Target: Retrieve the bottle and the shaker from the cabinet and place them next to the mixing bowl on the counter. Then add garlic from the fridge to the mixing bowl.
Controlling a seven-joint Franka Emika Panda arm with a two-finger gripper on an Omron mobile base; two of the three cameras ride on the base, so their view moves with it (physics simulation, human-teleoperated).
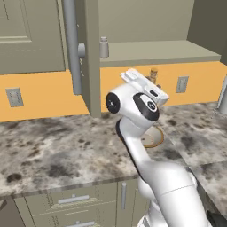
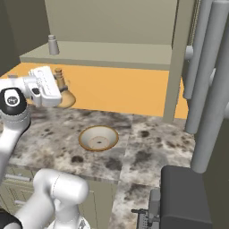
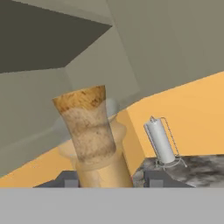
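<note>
Jaws of mine [image 3: 107,178] sit narrow around the tan wooden-looking bottle [image 3: 92,140], one dark fingertip [image 3: 66,178] on each side of its lower body, not clamped on it. Its waisted neck and brown-mottled flared top rise straight ahead of my hand camera. In the right base view the bottle [image 2: 60,85] shows just beyond my white hand [image 2: 44,87], in front of the orange wall, above the far left part of the tabletop [image 2: 147,147]; I cannot tell whether its base touches the granite.

Up on the open olive-grey wall cabinet's shelf [image 1: 159,53] stands the small grey shaker with its narrower cap [image 1: 104,47], near the left end, just right of the open panelled door [image 1: 91,62] and its long grey bar handle [image 1: 72,44].

On the grey-beige speckled tabletop lies the shallow cream mixing bowl with a tan rim [image 2: 99,138], nearer than the bottle and to its right, apart from it. From the left base view my forearm covers the left part of that bowl [image 1: 156,137].

Beyond the bottle in my hand view, a grey roll in a wire stand [image 3: 160,142] rests on the tabletop by the orange wall.
</note>
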